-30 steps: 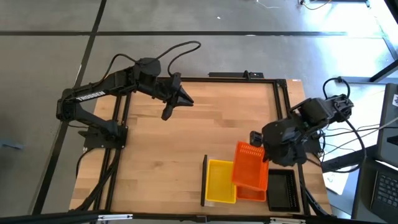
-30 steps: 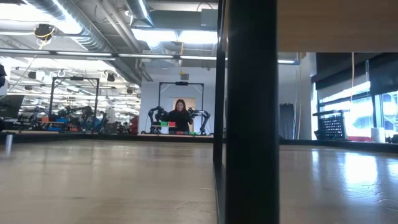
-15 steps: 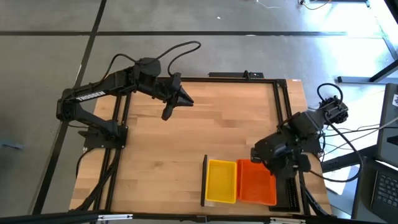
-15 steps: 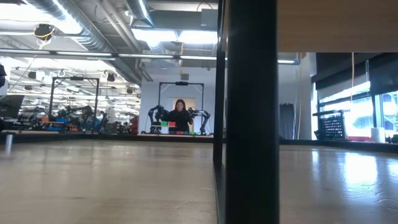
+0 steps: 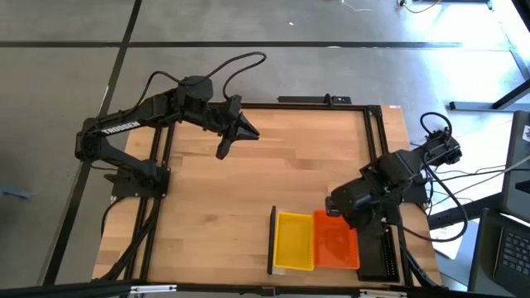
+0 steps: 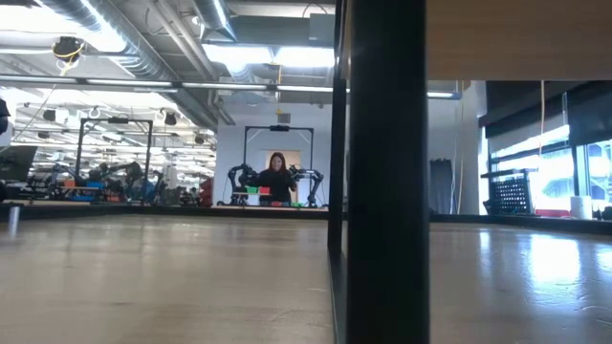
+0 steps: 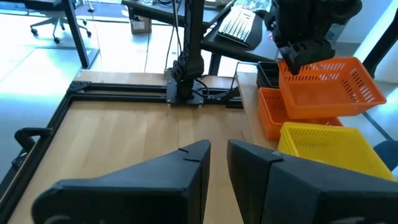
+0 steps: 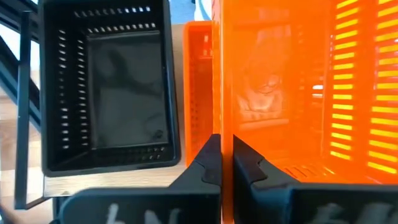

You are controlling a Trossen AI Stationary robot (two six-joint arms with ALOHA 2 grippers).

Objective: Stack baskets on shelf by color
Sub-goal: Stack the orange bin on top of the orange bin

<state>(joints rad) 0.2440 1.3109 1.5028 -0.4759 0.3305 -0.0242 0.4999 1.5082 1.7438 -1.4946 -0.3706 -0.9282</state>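
My right gripper (image 5: 338, 213) hangs over the near right of the table, shut on an orange basket (image 5: 335, 246). That basket is tilted just above a second orange basket (image 7: 268, 115) on the shelf. A yellow basket (image 5: 294, 240) stands beside them, next to the shelf's dark upright end piece (image 5: 272, 240). A black basket (image 8: 109, 93) sits on the orange ones' other side. My left gripper (image 5: 248, 132) waits high over the far left of the table, holding nothing, its fingers (image 7: 193, 158) a narrow gap apart. My right gripper pinches the raised orange basket's long side wall at its rim, one finger inside the basket and one outside. The fingers come steeply from above. The basket hangs tilted from the hold (image 7: 305, 62), lifted clear, over the orange basket below.
The black frame rails (image 5: 377, 141) run along the table's edges, and bare wood (image 5: 248, 190) lies between the two arms. In the low view a dark upright post (image 6: 382, 172) fills the middle. A person stands far off in the room behind.
My right gripper has gone down and toward the table's near edge, rolling its wrist. The orange basket it holds has swung from a slant across the yellow and orange baskets to lie in line over the orange basket on the shelf.
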